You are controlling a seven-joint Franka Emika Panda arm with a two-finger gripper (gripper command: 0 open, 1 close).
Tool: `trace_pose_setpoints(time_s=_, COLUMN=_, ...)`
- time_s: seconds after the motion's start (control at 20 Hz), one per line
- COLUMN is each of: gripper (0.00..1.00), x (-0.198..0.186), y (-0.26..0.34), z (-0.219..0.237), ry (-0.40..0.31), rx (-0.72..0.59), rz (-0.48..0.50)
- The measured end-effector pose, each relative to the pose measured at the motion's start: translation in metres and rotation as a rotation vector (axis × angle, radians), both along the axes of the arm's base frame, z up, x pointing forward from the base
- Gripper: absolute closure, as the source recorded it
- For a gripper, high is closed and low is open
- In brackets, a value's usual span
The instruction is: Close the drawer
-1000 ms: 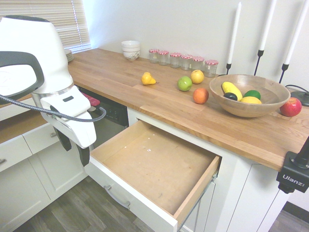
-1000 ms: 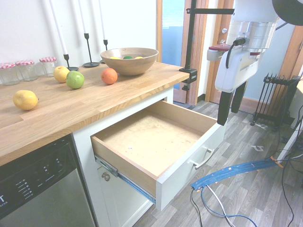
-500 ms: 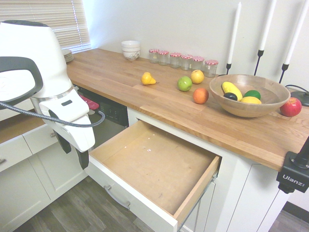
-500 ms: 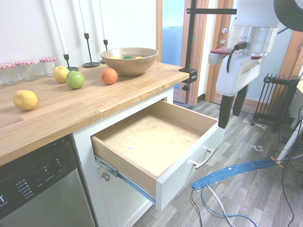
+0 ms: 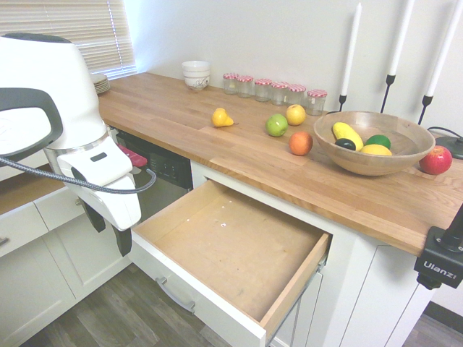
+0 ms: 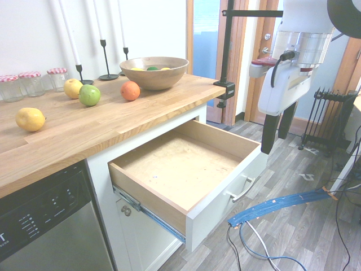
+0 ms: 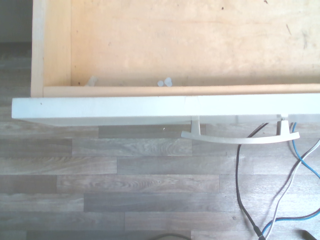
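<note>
The pincer [image 6: 278, 134] stands wide open with nothing between its fingers, pointing down. Just beside it, the drawer [image 6: 186, 169] juts out under the table [image 6: 113, 121], its handle [image 6: 242, 190] on the outer front.

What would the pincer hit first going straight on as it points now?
Probably the floor: the pincer points down, seemingly just outside the open drawer. Depth is unclear; it might clip the drawer's front first.

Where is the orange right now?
In the first exterior view, the orange sits on the counter, just left of the wooden bowl and nearer the counter's front edge than the green apple.
</note>
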State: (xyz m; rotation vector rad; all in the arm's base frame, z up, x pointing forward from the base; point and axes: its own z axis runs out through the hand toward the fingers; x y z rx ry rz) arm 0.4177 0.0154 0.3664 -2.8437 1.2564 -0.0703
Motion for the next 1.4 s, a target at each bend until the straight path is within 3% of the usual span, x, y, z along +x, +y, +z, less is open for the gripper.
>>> trace_pose_setpoints(time_s=0.8, gripper=0.0, x=-0.035, y=-0.031, z=-0.056, ry=0.014, rx=0.004, rz=-0.032)
trace_pose_setpoints(time_s=1.4, gripper=0.0, x=-0.036, y=-0.06, z=-0.163, ry=0.096, rx=0.01, rz=-0.035)
